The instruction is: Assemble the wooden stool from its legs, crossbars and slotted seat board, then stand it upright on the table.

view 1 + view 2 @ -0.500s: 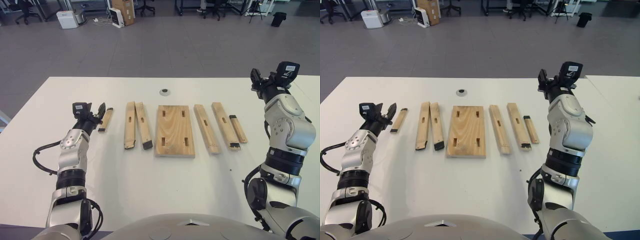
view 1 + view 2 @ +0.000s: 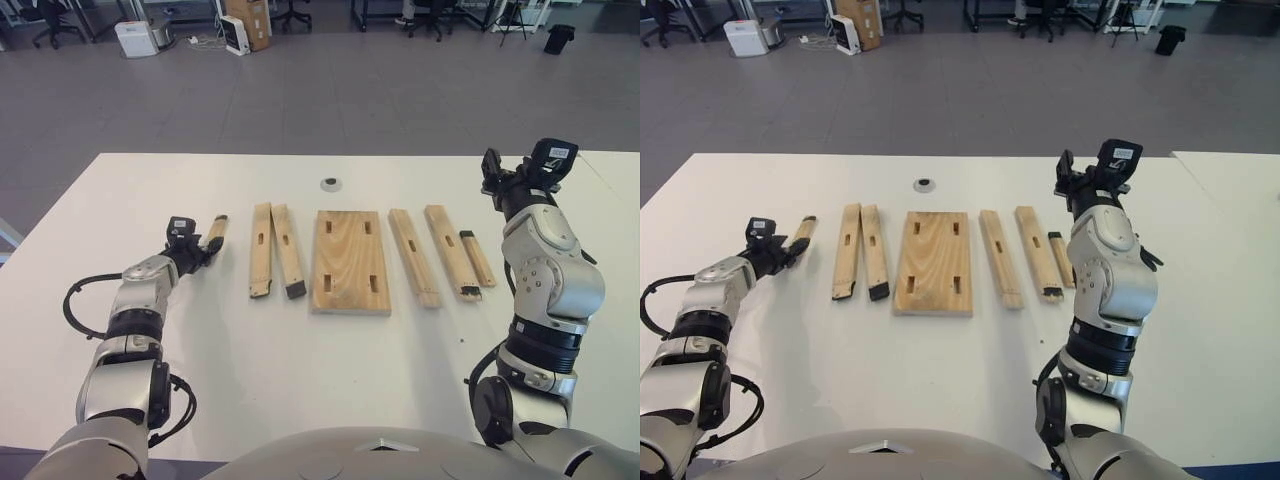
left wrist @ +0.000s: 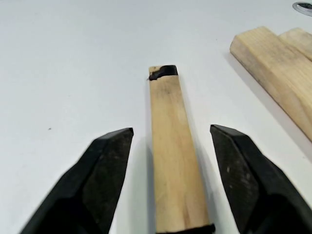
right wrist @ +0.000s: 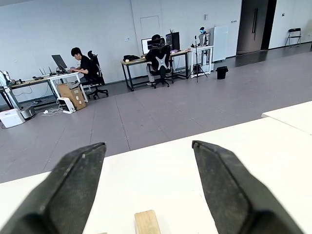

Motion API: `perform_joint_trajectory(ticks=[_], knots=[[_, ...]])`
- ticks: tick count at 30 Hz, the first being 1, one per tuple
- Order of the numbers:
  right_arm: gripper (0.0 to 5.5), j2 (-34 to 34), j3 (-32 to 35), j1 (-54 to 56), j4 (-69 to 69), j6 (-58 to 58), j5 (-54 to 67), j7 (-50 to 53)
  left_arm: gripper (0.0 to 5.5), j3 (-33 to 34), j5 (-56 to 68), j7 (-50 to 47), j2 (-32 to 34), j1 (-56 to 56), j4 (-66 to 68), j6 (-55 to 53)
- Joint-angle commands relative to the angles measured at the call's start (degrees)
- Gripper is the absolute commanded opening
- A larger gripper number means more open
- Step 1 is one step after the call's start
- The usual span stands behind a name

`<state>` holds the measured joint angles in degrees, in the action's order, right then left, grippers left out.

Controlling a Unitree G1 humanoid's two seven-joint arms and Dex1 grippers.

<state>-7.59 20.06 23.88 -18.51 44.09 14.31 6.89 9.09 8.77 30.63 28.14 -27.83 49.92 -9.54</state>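
The slotted seat board lies flat mid-table. Two long legs lie to its left and two more to its right. One short crossbar lies at the far right, another at the far left. My left gripper sits low at the near end of that left crossbar. In the left wrist view the crossbar lies between its spread fingers, so the left gripper is open. My right gripper is open too, raised above the table's right side, holding nothing.
A small round grommet sits in the table behind the seat board. The table's front half is bare white surface. Desks, chairs and boxes stand far back on the grey floor.
My left gripper has dropped down, so its fingers now straddle the left crossbar's near end. My right arm has swung inward, toward the right-hand parts.
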Motion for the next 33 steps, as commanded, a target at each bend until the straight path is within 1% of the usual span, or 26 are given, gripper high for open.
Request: perform_joint_trajectory(ticks=[1,5,11,13,15,18,20,22,24,26,28,33], knots=[[3.28,2.0,0.7,-1.1,-1.4,-0.2,0.8,1.5,2.89,-2.3,-2.7,1.3,2.0,-0.8,2.6,-2.2],[3.30,2.4,1.1,-1.2,-2.0,-0.1,1.1,2.1,2.29,-3.2,-3.0,2.7,2.4,1.3,3.2,-4.5],[3.30,2.7,1.1,-1.5,-2.1,0.0,1.8,2.6,1.33,-3.7,-2.6,4.2,1.1,6.9,-2.0,-6.0],[3.30,2.7,0.9,-1.4,-1.8,0.3,2.2,2.4,1.29,-0.9,-0.1,3.2,0.6,7.3,-4.4,-6.7],[3.30,2.8,1.0,-1.4,-1.5,0.6,3.1,1.8,1.29,1.3,1.5,1.7,1.1,4.3,-6.7,-5.2],[3.30,5.1,1.4,-1.1,-1.1,0.3,7.5,-0.3,1.29,1.0,1.6,3.7,1.7,-0.8,-13.4,4.8],[3.30,8.7,1.2,0.7,-2.0,0.9,14.3,-2.8,1.29,-0.2,4.0,7.3,0.0,-3.8,-21.4,8.2],[3.30,12.6,1.2,3.8,-2.2,1.3,23.3,-5.6,1.29,-2.0,7.5,11.3,-3.1,-5.9,-29.2,10.7],[3.30,15.6,-0.5,7.9,-0.1,3.2,31.4,-8.3,1.29,-3.7,11.9,14.6,-6.8,-7.6,-34.4,10.4],[3.30,16.9,-1.2,11.6,2.1,3.1,35.5,-8.4,1.29,-5.7,14.2,16.9,-9.1,-8.8,-37.1,8.4],[3.30,17.1,-1.6,12.8,3.2,2.0,37.6,-7.6,1.29,-7.6,15.5,17.8,-11.2,-9.7,-38.7,6.1],[3.30,18.9,-2.5,12.6,5.3,-0.1,42.9,-5.3,1.29,-10.4,15.6,19.6,-12.4,-9.4,-40.8,3.4]])
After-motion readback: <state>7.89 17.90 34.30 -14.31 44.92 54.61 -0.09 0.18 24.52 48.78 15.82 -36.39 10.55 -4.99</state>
